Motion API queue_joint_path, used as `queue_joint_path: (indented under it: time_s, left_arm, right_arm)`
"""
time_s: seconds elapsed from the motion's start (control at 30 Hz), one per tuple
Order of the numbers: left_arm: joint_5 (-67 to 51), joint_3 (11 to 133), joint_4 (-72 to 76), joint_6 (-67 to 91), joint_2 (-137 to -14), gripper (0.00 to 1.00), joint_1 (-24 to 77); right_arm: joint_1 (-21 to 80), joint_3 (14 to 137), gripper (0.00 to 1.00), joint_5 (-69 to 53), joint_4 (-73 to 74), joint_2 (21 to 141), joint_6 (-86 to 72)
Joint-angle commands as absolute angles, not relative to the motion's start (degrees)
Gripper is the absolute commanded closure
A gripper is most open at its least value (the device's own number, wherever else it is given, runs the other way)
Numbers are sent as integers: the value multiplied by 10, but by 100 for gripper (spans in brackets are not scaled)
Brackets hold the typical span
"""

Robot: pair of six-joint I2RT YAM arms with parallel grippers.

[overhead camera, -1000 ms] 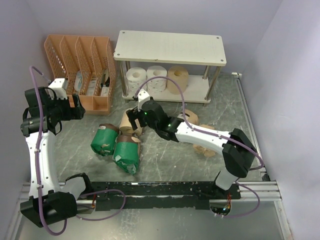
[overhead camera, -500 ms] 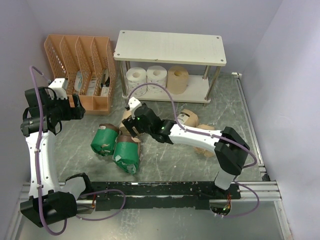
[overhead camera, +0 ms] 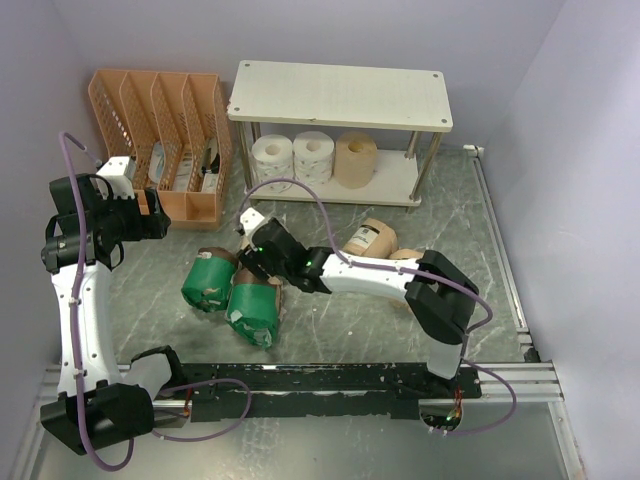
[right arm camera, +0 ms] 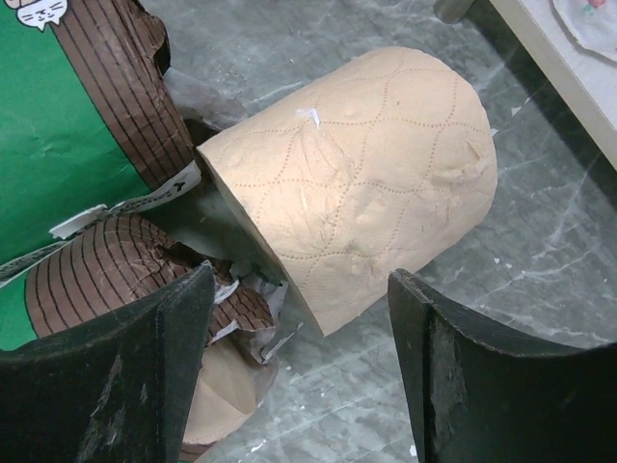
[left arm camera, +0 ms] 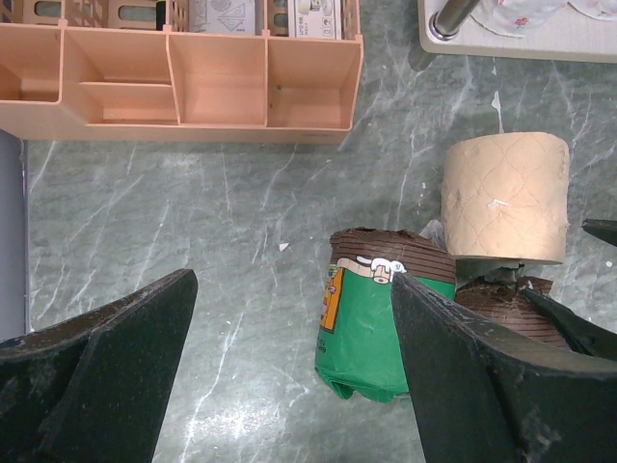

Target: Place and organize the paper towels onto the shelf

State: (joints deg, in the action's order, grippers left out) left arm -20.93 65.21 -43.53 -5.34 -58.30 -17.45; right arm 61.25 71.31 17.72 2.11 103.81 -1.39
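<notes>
A bare tan roll (right arm camera: 357, 174) lies on its side on the floor against two green-wrapped rolls (overhead camera: 208, 280) (overhead camera: 253, 312). My right gripper (overhead camera: 255, 255) hangs open just above it, with the roll's near end between the fingers (right arm camera: 106, 386). The right gripper (right arm camera: 299, 376) holds nothing. My left gripper (overhead camera: 152, 216) is open and empty, raised by the orange organizer. It looks down on a green roll (left arm camera: 381, 318) and the tan roll (left arm camera: 503, 198). The shelf (overhead camera: 340, 95) holds two white rolls (overhead camera: 272, 155) (overhead camera: 313, 152) and a tan roll (overhead camera: 355, 158) on its lower board. A tan-wrapped printed roll (overhead camera: 368, 238) lies behind my right arm.
The orange slotted organizer (overhead camera: 160, 140) stands left of the shelf, close to my left gripper. A silver shelf leg (left arm camera: 453, 14) and the lower board's corner show in the left wrist view. The right arm lies low across the floor in front of the shelf.
My right gripper has moved down over the tan roll beside the green rolls, uncovering more of the printed roll. The left arm has not moved.
</notes>
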Motion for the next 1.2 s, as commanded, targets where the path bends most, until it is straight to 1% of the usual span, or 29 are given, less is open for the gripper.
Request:
queue_joint_path:
  time_s: [0.0,0.13,0.2,0.37,0.4,0.43,0.5,0.53,0.57,0.73,0.83,0.93,1.17]
  left_arm:
    - [-210,652,-422,-52,-576,7,-181]
    - [-207,651,-422,-53,-574,7,-182]
    - [-207,650,-421,-53,-573,6,-181]
    - [-204,650,-421,-54,-574,6,-182]
    - [-204,649,-420,-54,-574,7,-182]
    - [-204,649,-421,-54,-575,6,-181]
    - [-205,649,-419,-54,-575,6,-182]
    - [-205,649,-419,-54,-576,7,-182]
    - [-205,649,-420,-54,-576,6,-181]
    - [-204,648,-419,-54,-578,6,-182]
    - [-202,645,-417,-55,-575,6,-181]
    - [-205,645,-417,-55,-575,6,-182]
    - [-215,656,-426,-51,-578,6,-182]
  right_arm:
    - [617,741,30,207,23,1058,11]
    - [619,770,35,216,34,1088,26]
    - [620,783,40,219,40,1102,35]
    - [623,797,58,217,42,1122,44]
    - [624,796,64,217,38,1121,44]
    - [624,792,73,216,34,1119,45]
    - [623,785,87,218,27,1111,47]
    - [623,781,97,221,24,1107,47]
    - [622,779,100,227,23,1104,45]
    - [622,761,100,242,25,1066,26]
    - [617,744,100,243,19,1021,-14]
    - [605,694,100,239,-32,951,-83]
    - [540,560,100,216,-152,802,-313]
